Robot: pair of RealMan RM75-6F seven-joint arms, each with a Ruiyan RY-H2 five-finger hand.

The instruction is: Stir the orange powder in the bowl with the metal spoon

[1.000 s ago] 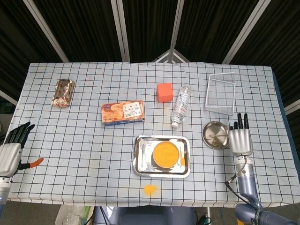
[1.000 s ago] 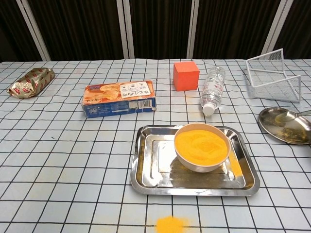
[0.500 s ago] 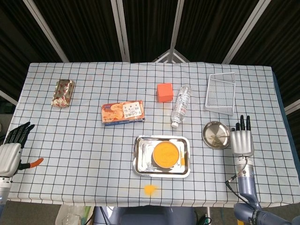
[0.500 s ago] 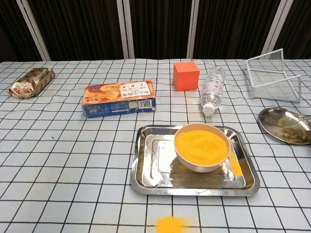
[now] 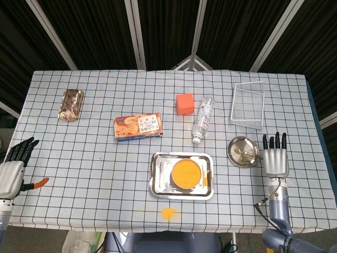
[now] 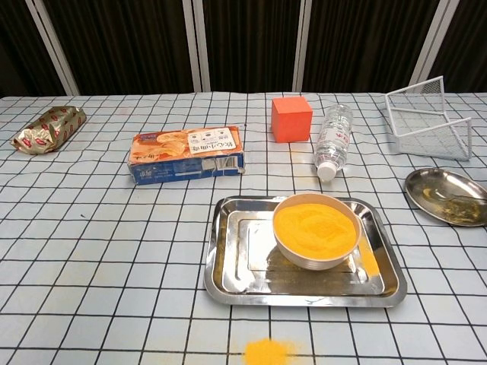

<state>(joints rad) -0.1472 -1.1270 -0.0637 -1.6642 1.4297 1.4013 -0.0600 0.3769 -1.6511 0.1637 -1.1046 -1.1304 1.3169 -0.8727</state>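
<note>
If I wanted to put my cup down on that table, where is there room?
The widest bare cloth lies left of the steel tray, below the biscuit box. The far edge behind the orange cube is free too. It is crowded between the water bottle, wire basket and round dish.

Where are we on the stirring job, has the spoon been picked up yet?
Not yet. Done: nothing visible; the orange powder sits in the bowl on the steel tray. In hand: nothing. The right robot hand is open beside the round metal dish, where a spoon seems to lie, hard to tell. The left robot hand idles at the table edge. Left: grasp the spoon, stir.
</note>
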